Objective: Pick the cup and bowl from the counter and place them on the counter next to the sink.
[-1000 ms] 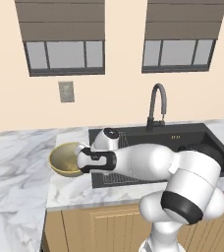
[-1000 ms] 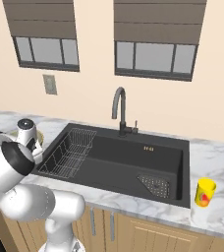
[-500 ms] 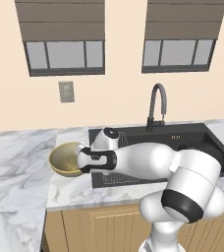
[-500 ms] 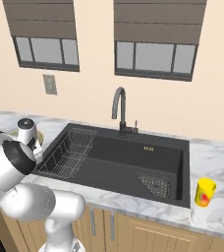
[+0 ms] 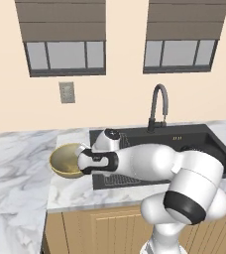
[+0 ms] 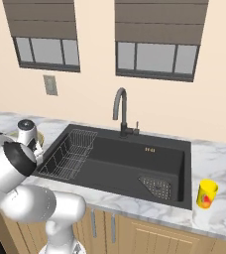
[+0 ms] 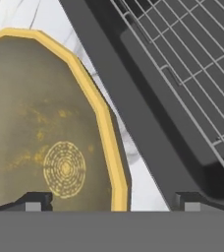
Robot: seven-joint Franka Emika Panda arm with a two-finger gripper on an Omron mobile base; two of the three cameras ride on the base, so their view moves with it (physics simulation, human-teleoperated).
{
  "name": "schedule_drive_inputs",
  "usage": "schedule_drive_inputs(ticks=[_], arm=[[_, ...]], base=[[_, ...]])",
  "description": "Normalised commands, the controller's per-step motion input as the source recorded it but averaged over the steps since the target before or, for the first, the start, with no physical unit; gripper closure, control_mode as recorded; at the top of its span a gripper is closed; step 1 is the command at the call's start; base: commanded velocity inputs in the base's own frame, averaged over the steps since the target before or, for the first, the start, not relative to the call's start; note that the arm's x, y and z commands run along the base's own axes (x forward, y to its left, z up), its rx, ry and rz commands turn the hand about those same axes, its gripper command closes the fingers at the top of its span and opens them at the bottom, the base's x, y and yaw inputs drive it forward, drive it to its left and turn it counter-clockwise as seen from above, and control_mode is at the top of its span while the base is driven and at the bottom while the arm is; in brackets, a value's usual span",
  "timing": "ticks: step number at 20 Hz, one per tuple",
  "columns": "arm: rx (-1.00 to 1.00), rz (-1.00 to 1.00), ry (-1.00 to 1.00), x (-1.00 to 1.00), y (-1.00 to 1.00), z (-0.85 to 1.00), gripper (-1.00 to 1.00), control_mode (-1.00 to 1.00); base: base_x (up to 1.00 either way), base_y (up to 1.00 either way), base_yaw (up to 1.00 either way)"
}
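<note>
The wide olive-tan bowl [image 5: 64,159] [image 7: 45,123] rests on the white marble counter [image 5: 16,163], just left of the black sink [image 5: 184,144]. My gripper [image 5: 83,159] [image 7: 113,199] stands open at the bowl's right rim, one fingertip inside the bowl and the other outside, neither pressing on it. The small yellow cup [image 6: 206,193] with a red-orange mark stands upright on the counter [image 6: 219,163] right of the sink [image 6: 135,158], far from the gripper.
A wire rack [image 6: 70,154] [image 7: 182,64] lies in the sink's left half, close to the bowl. The dark arched faucet [image 5: 157,106] [image 6: 121,111] rises behind the basin. The counter's front edge runs just below the bowl.
The jaws have stayed wide apart at the bowl's rim. The bowl stays put on the counter and the arm has hardly moved.
</note>
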Motion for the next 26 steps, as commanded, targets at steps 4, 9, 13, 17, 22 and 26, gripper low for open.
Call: schedule_drive_inputs(ticks=[4, 9, 13, 17, 22, 26], arm=[[0.00, 0.00, 0.00, -0.24, -0.01, 0.11, -1.00, -1.00], [-0.01, 0.00, 0.00, -0.38, 0.00, 0.43, -1.00, -1.00], [-0.01, 0.00, 0.00, -0.39, -0.02, 0.46, -1.00, -1.00], [-0.01, -0.03, 0.00, -0.06, -0.32, 0.43, -1.00, -1.00], [-0.10, -0.09, 0.10, 0.29, -0.30, 0.59, -1.00, -1.00], [-0.16, -0.02, 0.25, 0.09, -0.32, 0.72, -1.00, -1.00]], base=[[0.00, 0.00, 0.00], [0.00, 0.00, 0.00], [0.00, 0.00, 0.00], [0.00, 0.00, 0.00], [0.00, 0.00, 0.00], [0.00, 0.00, 0.00]])
